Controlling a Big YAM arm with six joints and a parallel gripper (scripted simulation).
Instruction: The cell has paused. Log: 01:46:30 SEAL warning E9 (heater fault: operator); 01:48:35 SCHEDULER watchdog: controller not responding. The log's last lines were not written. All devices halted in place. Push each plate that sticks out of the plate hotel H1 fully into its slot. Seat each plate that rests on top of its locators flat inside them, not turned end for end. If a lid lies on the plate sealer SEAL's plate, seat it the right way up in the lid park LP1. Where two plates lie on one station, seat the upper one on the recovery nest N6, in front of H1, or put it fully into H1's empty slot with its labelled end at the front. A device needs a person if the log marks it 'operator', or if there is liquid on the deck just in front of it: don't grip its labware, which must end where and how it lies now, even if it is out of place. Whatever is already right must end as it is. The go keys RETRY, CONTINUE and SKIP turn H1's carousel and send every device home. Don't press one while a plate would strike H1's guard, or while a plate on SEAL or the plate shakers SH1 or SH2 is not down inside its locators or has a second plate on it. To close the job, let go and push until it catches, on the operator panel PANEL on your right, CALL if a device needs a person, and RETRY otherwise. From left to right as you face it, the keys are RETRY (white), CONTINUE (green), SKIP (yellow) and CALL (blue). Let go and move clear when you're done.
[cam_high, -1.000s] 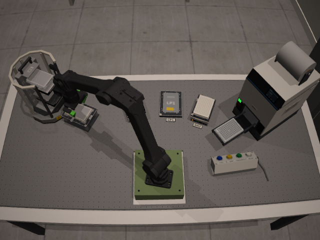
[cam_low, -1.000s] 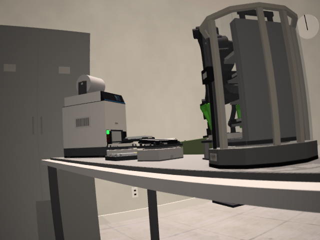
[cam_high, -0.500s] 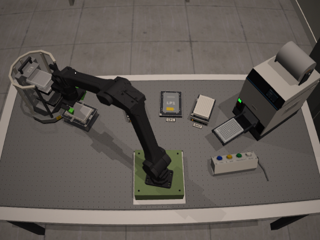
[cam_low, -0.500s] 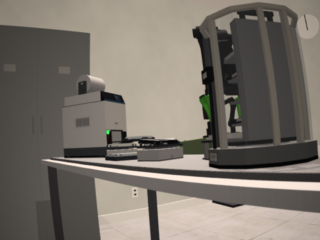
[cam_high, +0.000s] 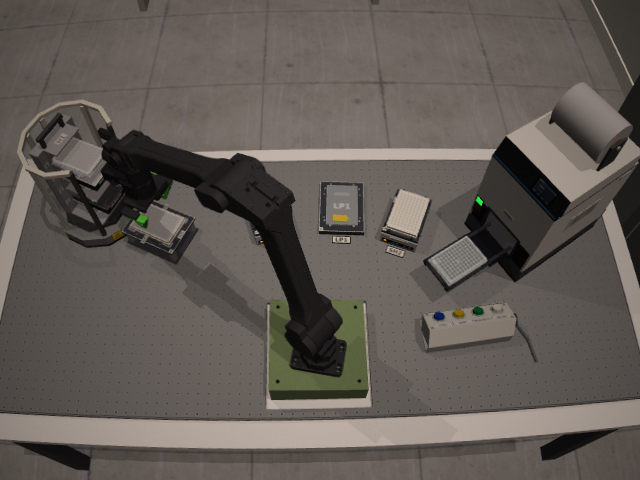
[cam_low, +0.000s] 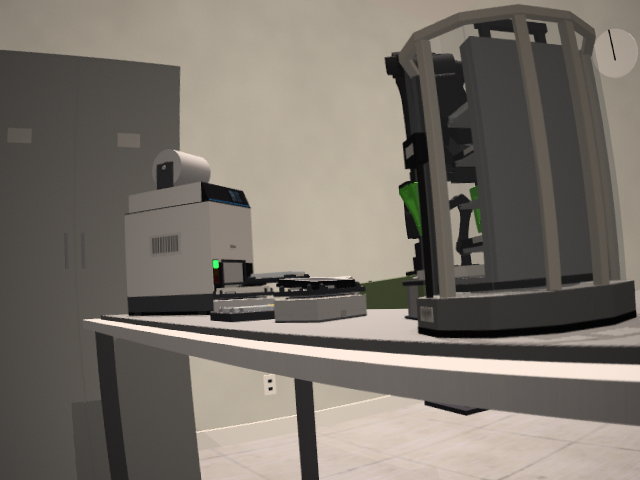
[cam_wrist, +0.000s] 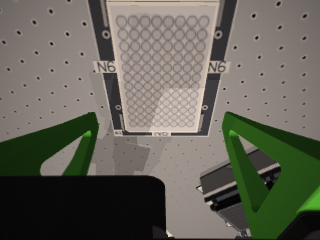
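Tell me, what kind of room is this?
Probably a lab workbench. A black robot arm reaches toward a round plate tower, a well plate sits on a nest marked N6, and a sealing machine stands nearby.

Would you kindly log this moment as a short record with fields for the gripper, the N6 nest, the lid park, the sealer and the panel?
gripper: gripper open, holding nothing, above the deck by plate hotel H1
N6: recovery nest N6 holds a well plate
LP1: lid park LP1 is empty, with a yellow patch
SEAL: plate on the drawer of SEAL
PANEL: PANEL untouched
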